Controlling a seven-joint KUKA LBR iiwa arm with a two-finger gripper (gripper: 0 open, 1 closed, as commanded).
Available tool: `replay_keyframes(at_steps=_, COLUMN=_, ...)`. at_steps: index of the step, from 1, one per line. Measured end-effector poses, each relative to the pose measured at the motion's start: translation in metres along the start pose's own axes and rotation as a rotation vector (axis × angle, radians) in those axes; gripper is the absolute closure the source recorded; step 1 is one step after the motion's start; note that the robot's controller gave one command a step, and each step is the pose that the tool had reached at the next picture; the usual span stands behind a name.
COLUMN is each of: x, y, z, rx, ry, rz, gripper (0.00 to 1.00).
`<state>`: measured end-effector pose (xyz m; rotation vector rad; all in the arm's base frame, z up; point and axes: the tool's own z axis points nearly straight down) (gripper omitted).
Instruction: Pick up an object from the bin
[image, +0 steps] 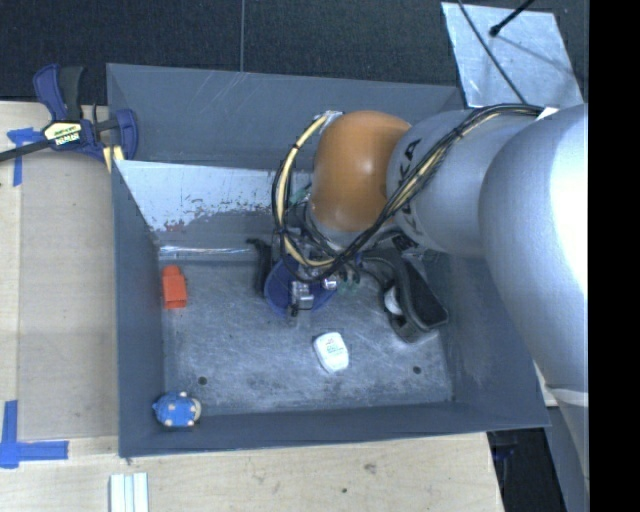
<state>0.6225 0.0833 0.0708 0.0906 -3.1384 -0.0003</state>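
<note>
As gripper (296, 297) hangs, bin (136, 330) holds blk (174, 286).

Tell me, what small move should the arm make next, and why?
Probably ease straight down onto the dark blue thing in the middle of the bin. The gripper sits right over it, partly hiding it, and I cannot tell whether it has hold. The small white thing, the black thing and the orange block lie apart from it, so nothing seems in the way.
</note>
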Motion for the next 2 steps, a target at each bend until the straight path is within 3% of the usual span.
replay_keyframes(at_steps=1, x=-0.003, y=0.000, z=-0.005, rx=-0.002, ry=-0.005, rz=0.001, gripper=1.00)
replay_keyframes(at_steps=2, x=0.009, y=0.017, z=-0.202, rx=0.000, ry=-0.015, rz=-0.026, gripper=1.00)
